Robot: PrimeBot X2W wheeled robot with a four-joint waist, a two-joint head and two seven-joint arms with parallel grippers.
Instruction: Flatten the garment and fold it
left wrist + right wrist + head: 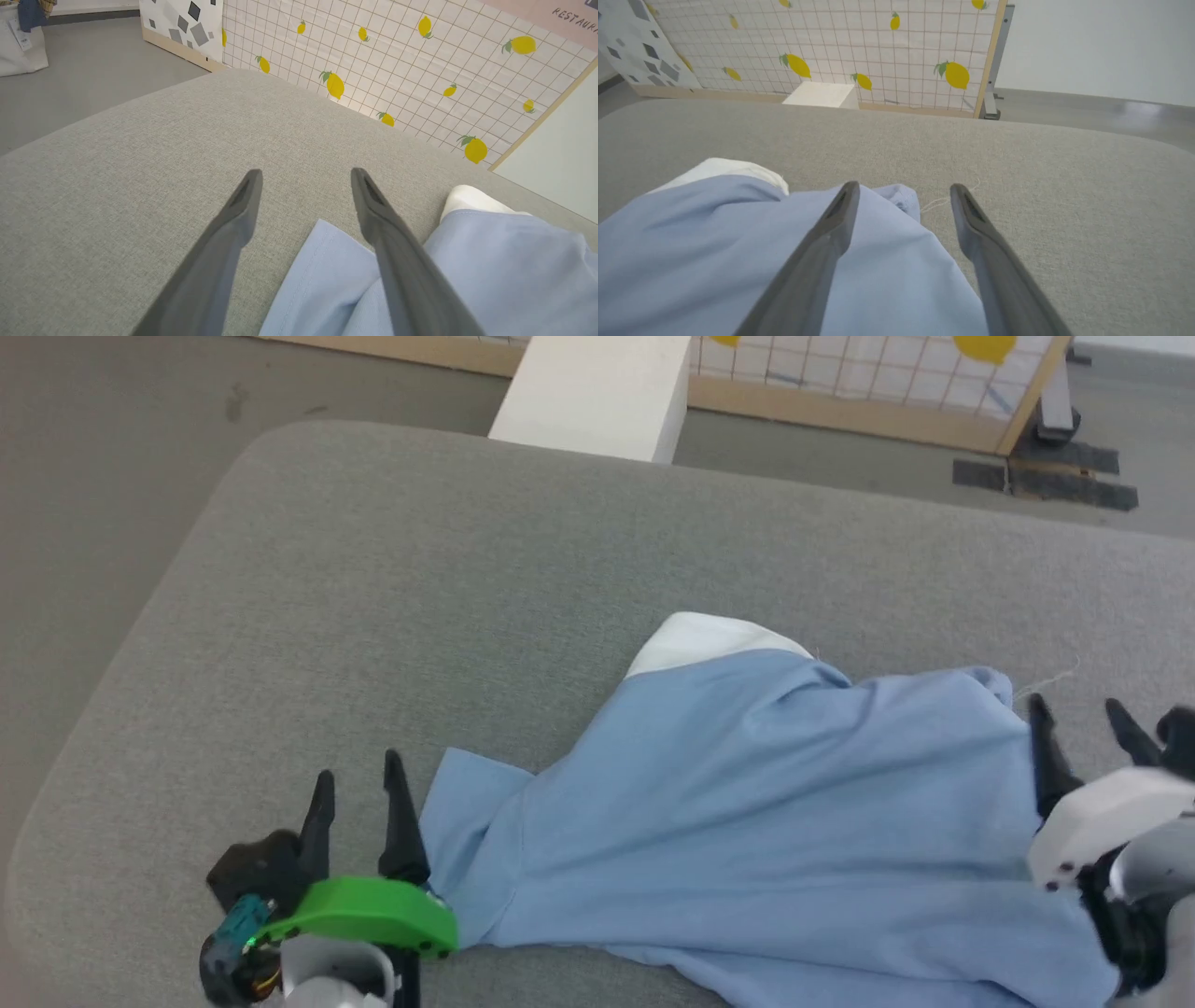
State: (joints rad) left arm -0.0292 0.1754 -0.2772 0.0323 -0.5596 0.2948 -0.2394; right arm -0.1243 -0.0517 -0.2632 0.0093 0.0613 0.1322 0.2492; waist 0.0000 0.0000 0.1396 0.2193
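Note:
The garment [747, 812] is a light blue shirt with a white patch at its far edge, lying rumpled on the grey cushion [467, 597]. My left gripper [359, 784] stands open at the garment's left sleeve corner, nothing between its fingers. In the left wrist view the left gripper [306, 179] hovers over the sleeve edge of the garment [322, 280]. My right gripper [1083, 719] is open at the garment's right edge. Seen from the right wrist, the right gripper [901, 191] has its left finger over the garment [714, 242] and its right finger over bare cushion.
The cushion's rounded edges drop to grey floor [103, 476] at left and behind. A white block [597, 392] and a lemon-print grid panel [397, 60] stand beyond the far edge. A loose thread [943, 200] lies on the cushion by the garment.

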